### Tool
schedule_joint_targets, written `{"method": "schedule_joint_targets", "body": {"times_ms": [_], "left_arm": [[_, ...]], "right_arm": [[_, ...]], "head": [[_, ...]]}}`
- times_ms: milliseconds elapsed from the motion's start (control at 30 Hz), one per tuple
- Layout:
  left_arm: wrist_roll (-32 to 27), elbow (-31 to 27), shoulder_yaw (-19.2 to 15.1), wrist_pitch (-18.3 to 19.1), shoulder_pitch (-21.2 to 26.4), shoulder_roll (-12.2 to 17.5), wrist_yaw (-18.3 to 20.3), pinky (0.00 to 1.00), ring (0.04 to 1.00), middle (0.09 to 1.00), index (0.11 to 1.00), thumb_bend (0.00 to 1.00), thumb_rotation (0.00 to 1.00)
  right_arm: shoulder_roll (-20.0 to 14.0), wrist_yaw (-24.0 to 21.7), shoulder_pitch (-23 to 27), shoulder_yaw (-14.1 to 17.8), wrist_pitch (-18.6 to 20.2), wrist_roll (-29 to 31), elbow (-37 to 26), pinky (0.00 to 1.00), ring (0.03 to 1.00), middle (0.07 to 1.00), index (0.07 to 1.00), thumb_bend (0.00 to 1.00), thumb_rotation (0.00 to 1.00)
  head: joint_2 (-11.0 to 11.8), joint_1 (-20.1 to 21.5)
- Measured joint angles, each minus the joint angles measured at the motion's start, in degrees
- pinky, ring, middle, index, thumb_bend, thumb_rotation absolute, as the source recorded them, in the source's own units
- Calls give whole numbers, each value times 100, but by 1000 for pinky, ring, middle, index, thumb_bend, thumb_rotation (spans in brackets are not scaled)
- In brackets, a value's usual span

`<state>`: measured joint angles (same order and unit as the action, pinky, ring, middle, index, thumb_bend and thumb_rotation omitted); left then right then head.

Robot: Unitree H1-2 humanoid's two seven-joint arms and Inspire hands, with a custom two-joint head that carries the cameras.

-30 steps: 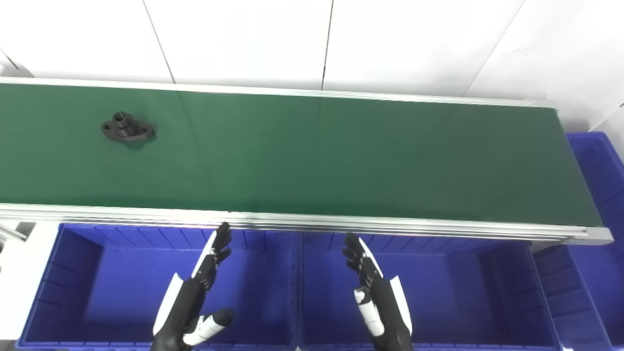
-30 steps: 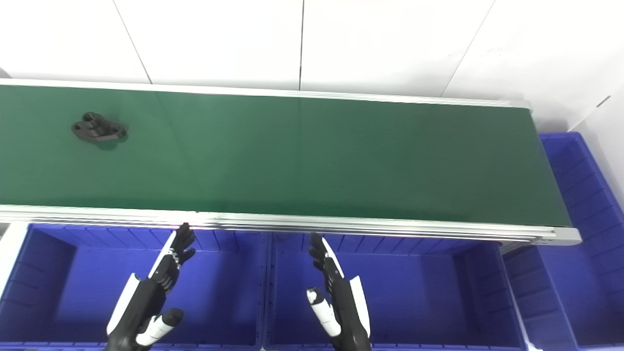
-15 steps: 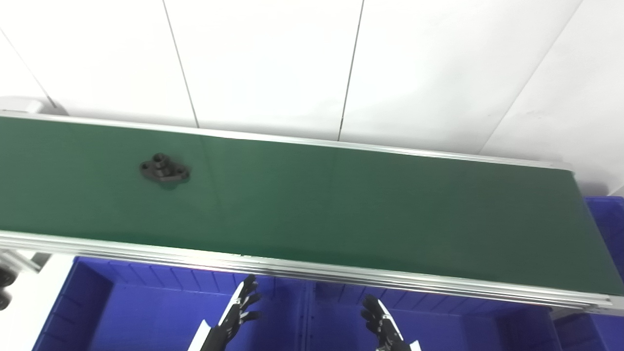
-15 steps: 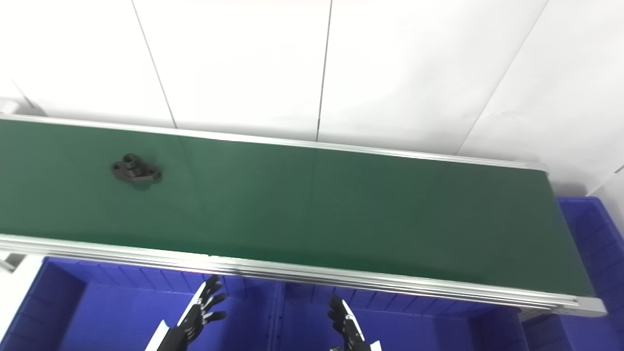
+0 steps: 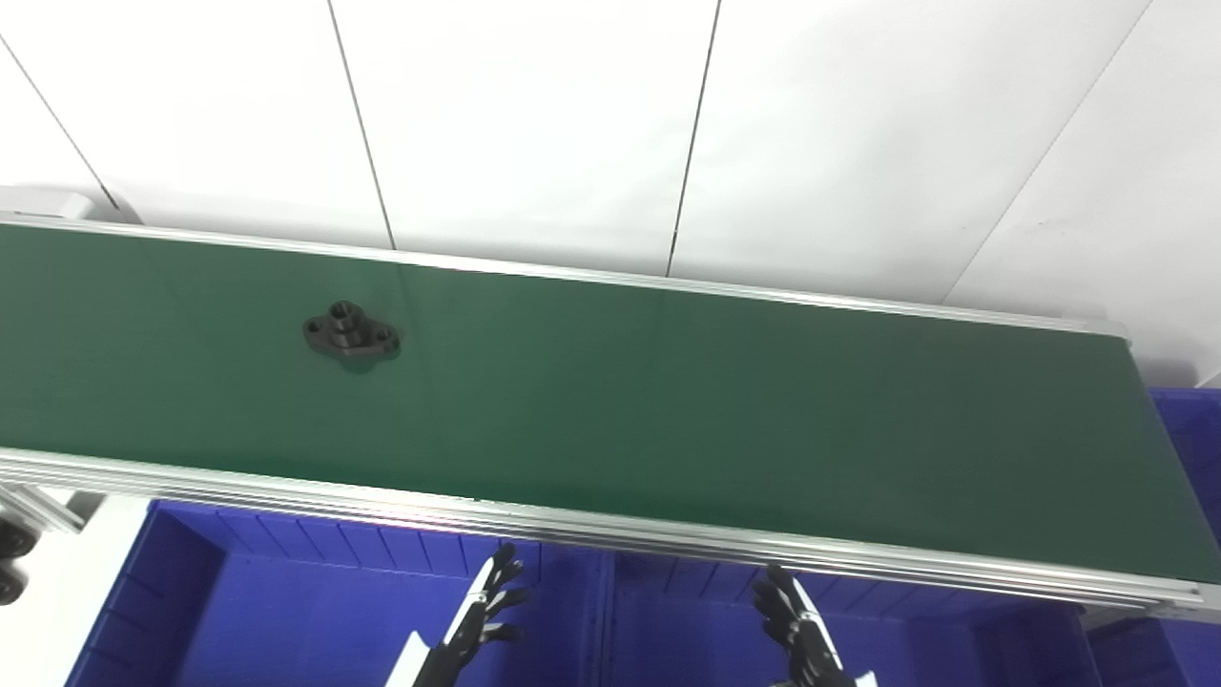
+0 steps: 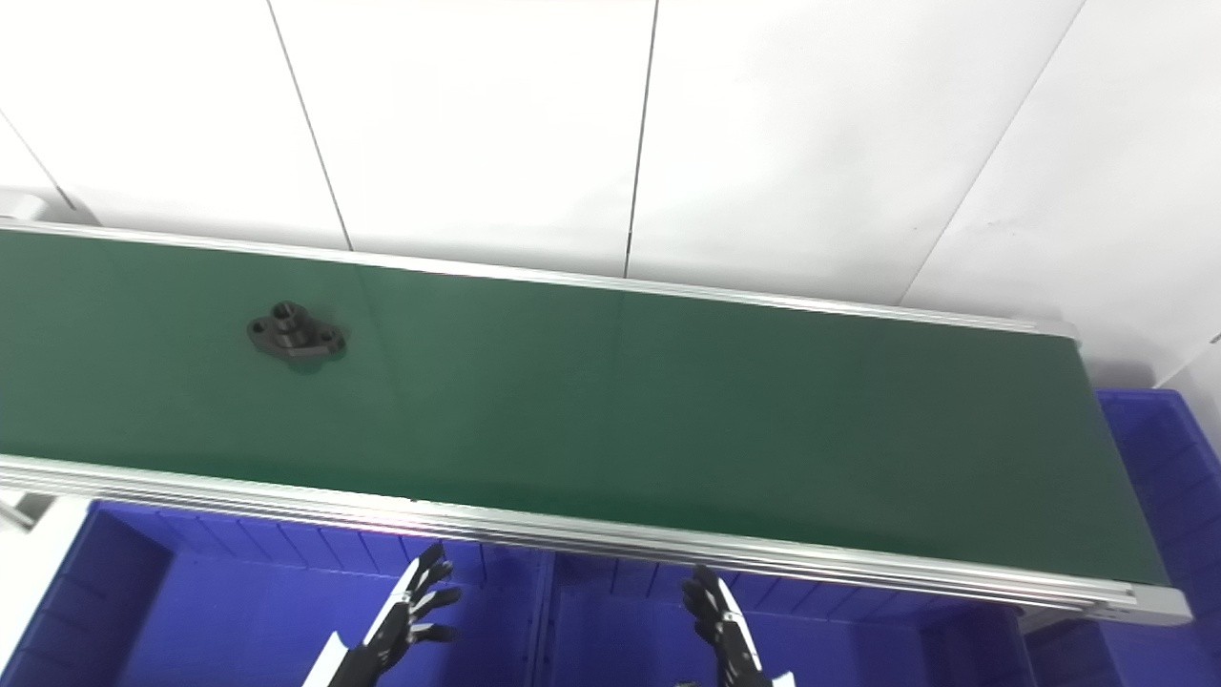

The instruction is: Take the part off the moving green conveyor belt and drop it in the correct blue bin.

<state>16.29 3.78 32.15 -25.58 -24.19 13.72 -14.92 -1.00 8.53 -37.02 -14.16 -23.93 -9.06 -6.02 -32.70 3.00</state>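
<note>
A small black flanged part (image 5: 351,330) lies on the green conveyor belt (image 5: 668,401), left of its middle; it also shows in the right eye view (image 6: 297,336). My left hand (image 5: 475,620) is open with fingers spread, low at the bottom edge over the left blue bin (image 5: 286,611). My right hand (image 5: 799,632) is open too, at the bottom edge over the middle blue bin (image 5: 706,630). Both hands are well below and in front of the belt, far from the part, and hold nothing.
A silver rail (image 5: 610,530) edges the belt's near side. A third blue bin (image 6: 1159,448) stands past the belt's right end. A white panelled wall (image 5: 610,124) rises behind the belt. A white frame piece (image 5: 29,515) sits at the lower left.
The camera has tilted up, so the whole picture has shifted down and the hands sit lower in frame. The part has moved right along the belt. Both hands stay open.
</note>
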Motion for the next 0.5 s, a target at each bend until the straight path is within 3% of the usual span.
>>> {"method": "schedule_joint_targets", "body": {"times_ms": [67, 233, 400, 500], "left_arm": [[-41, 17, 80, 0, 68, 17, 2, 798, 934, 994, 1000, 803, 885], [-436, 98, 41, -1, 125, -63, 283, 817, 944, 1000, 1000, 857, 839], [-584, 321, -25, 0, 152, -260, 432, 802, 948, 1000, 1000, 810, 835], [-674, 360, -77, 0, 164, -353, 544, 852, 974, 1000, 1000, 807, 817]], "right_arm": [[-2, -26, -4, 17, 0, 27, -101, 886, 888, 892, 939, 810, 893], [-121, -152, 53, 34, 0, 156, -276, 887, 886, 888, 933, 792, 849], [-190, -195, 117, 141, -3, 157, -208, 866, 874, 874, 912, 757, 809], [-189, -196, 203, 209, -3, 204, -55, 848, 862, 871, 913, 695, 770]], "head": [[44, -106], [114, -229], [273, -414], [299, -449]]}}
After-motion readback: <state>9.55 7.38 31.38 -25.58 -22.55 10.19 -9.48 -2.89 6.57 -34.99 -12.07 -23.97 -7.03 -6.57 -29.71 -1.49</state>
